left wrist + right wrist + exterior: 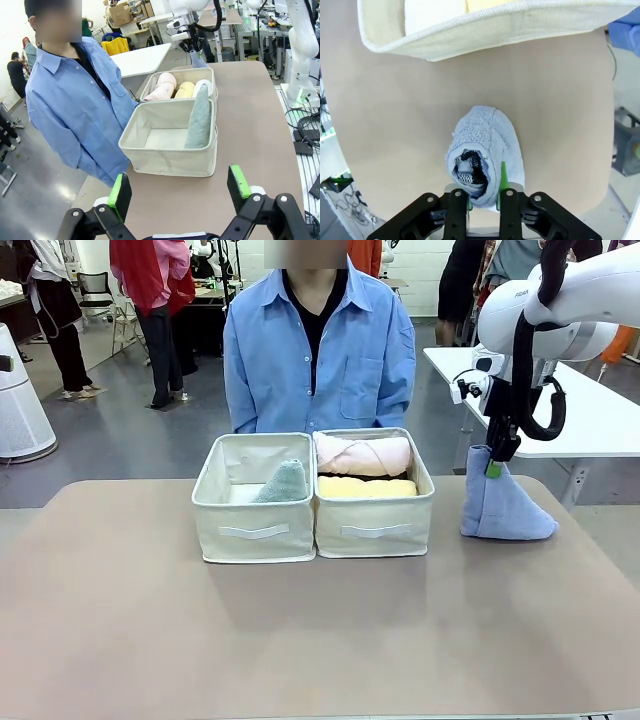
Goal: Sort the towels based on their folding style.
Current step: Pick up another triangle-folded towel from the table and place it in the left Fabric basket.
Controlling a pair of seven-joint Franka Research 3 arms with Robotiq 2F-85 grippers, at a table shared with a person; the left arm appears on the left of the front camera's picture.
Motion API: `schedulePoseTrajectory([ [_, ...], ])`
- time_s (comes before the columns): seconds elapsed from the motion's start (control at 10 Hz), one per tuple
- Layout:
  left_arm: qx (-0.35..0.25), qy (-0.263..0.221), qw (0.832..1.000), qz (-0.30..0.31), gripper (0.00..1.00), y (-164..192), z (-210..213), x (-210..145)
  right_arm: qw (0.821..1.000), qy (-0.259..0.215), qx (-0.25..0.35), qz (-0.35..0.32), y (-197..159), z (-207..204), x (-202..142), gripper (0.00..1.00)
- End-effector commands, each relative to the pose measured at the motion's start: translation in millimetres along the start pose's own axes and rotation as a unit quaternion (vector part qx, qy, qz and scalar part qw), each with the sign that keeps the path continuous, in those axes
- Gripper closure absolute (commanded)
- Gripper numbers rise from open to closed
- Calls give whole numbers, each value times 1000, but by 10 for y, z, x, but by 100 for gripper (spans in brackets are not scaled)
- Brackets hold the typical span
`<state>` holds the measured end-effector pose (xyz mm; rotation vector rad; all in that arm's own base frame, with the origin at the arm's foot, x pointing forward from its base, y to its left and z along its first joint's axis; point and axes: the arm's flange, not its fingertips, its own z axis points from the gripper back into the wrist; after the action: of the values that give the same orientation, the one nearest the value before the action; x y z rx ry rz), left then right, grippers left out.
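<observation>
blue triangle towel (503,510): terry, upright, peak pinched, near table's far right corner | right gripper (494,466): clamped on its peak | left gripper (179,187): fingers apart, empty

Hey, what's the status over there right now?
Left gripper open. Right gripper shut on blue towel, base on table. Boxes side by side, to its left.

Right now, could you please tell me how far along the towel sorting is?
Done: the pale green triangle stands in the left box; the pink roll, yellow roll and white roll lie in the right box. In hand: the right pincer grips the blue triangle by its tip, on the table beside the boxes. Left: moving it into the left box.
</observation>
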<state>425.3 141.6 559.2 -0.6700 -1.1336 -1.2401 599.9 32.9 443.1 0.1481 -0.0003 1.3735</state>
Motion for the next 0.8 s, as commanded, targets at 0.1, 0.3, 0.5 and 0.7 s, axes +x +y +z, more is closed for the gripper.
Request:
schedulePoseTrajectory([
  [0.1,2,-9,1000,-5,0,-9,8,10,1000,-14,9,9,10,57,-15,100],
  [0.3,2,-9,1000,-5,0,-9,8,10,1000,-1,21,15,339,471,88,100],
  [0.5,2,-9,1000,-5,0,-9,8,10,1000,8,2,24,913,1360,266,100],
  [0.7,2,-9,1000,-5,0,-9,8,10,999,-5,-40,29,1382,2032,431,100],
])
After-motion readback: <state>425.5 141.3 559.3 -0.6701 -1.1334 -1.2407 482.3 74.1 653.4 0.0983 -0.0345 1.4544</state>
